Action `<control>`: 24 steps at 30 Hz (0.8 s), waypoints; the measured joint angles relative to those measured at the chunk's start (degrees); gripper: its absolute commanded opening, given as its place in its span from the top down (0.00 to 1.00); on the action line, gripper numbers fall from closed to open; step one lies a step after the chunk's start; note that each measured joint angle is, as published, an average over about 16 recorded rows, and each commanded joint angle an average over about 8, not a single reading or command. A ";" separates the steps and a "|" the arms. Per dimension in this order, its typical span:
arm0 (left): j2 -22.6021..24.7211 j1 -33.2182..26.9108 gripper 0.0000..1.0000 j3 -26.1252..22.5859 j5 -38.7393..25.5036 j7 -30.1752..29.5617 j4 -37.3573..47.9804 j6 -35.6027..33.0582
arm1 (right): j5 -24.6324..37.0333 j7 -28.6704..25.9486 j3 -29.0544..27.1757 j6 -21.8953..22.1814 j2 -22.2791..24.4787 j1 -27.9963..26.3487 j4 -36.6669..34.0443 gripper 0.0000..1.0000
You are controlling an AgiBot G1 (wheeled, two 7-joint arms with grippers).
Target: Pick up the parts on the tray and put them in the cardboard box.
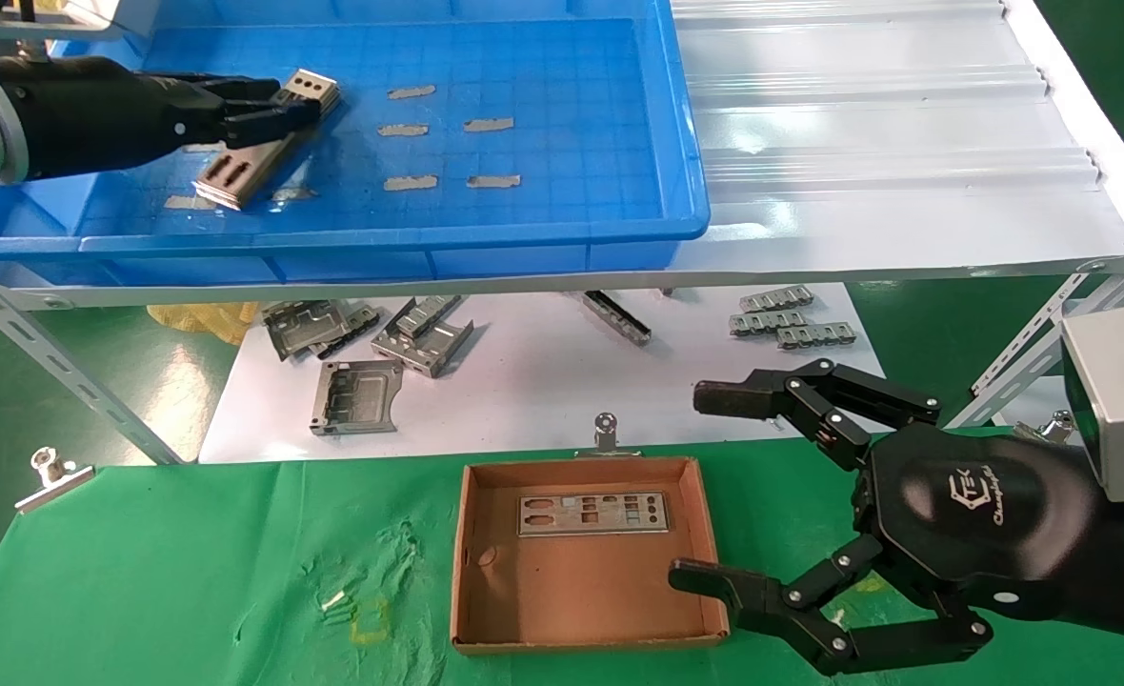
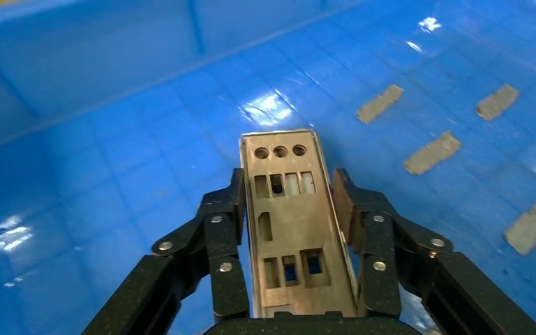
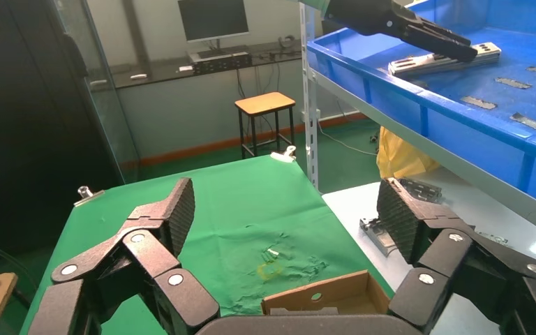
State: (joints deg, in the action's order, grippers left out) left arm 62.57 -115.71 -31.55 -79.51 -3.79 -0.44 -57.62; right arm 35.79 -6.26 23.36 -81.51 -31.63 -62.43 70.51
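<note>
The blue tray [image 1: 562, 229] stands on the upper shelf at the left. My left gripper [image 1: 310, 103] reaches into it from the left and is closing on a silver punched plate [image 1: 248, 167], fingers at its two long edges, low over the tray floor. The left wrist view shows the plate [image 2: 296, 230] between the fingers [image 2: 227, 230] over the tray floor [image 2: 112, 139]. The cardboard box [image 1: 486, 572] sits on the green cloth with one plate [image 1: 592, 513] lying inside. My right gripper [image 1: 703, 486] hangs open and empty at the box's right edge; its wrist view [image 3: 286, 209] shows the box [image 3: 321, 300] below.
Several grey tape strips [image 1: 410, 129] lie on the tray floor. Bent grey brackets [image 1: 357, 395] lie on the white lower shelf. A white ribbed sheet [image 1: 886, 124] lies right of the tray. Metal clips [image 1: 606, 431] [image 1: 52, 472] hold the green cloth [image 1: 190, 572].
</note>
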 measured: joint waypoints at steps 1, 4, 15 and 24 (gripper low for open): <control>-0.02 -0.02 1.00 0.02 0.03 0.10 -0.02 0.17 | 0.00 0.00 0.00 0.00 0.00 0.00 0.00 0.00; -0.05 -0.15 1.00 0.04 0.05 0.32 -0.04 0.63 | 0.00 0.00 0.00 0.00 0.00 0.00 0.00 0.00; -0.21 -0.87 1.00 0.21 0.30 0.20 0.08 0.42 | 0.00 0.00 0.00 0.00 0.00 0.00 0.00 0.00; -1.47 -1.82 1.00 1.45 2.12 0.91 -0.89 -4.42 | 0.00 0.00 0.00 0.00 0.00 0.00 0.00 0.00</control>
State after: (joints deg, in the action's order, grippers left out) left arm 61.10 -117.53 -30.10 -77.39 -2.88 -1.33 -62.03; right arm 35.79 -6.26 23.36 -81.51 -31.63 -62.43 70.51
